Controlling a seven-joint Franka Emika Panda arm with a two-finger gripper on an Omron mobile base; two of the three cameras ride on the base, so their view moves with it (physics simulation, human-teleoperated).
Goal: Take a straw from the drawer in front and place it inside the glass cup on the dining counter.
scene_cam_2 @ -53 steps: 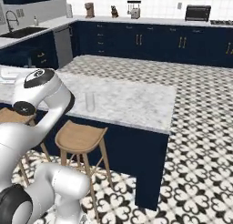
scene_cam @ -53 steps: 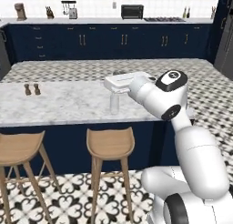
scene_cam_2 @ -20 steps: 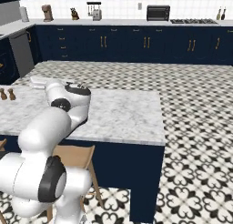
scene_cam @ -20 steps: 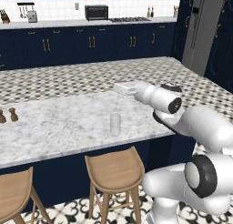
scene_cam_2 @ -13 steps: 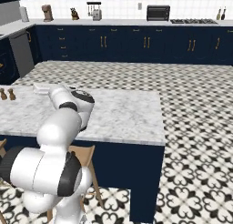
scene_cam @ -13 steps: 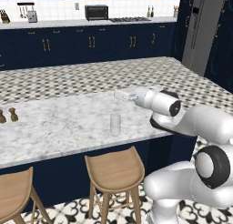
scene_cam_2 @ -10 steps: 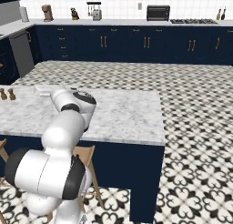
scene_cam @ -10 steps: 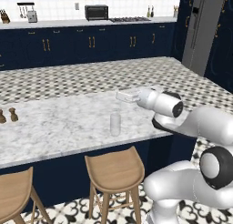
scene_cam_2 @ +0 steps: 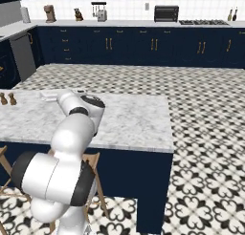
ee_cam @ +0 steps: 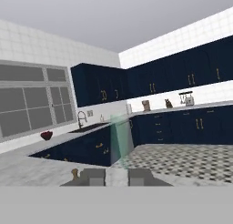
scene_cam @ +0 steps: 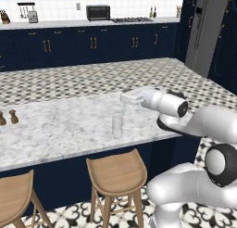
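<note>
The glass cup [scene_cam: 117,126] stands upright on the dining counter [scene_cam: 60,129] near its front edge. My gripper [scene_cam: 125,98] hovers just above it and a little to its right, shut on the straw [scene_cam: 123,110], a thin pale stick slanting down toward the cup's rim. In the hand view a pale, see-through strip, the straw [ee_cam: 119,139], rises from between my fingertips [ee_cam: 93,176]. In the right base view my arm covers the cup, and the gripper [scene_cam_2: 46,94] reaches left over the dining counter [scene_cam_2: 134,119]. The drawer is out of view.
Two small brown shakers [scene_cam: 7,117] stand far left on the counter, also seen as shakers [scene_cam_2: 6,99]. Wooden stools [scene_cam: 115,169] stand under the counter's front edge. Navy cabinets [scene_cam: 92,44] line the back wall beyond a patterned floor [scene_cam_2: 206,148].
Both base views shifted after the oldest frames, so the base moved. Over the last second my hand shifted a little to the right. The cup stayed in place.
</note>
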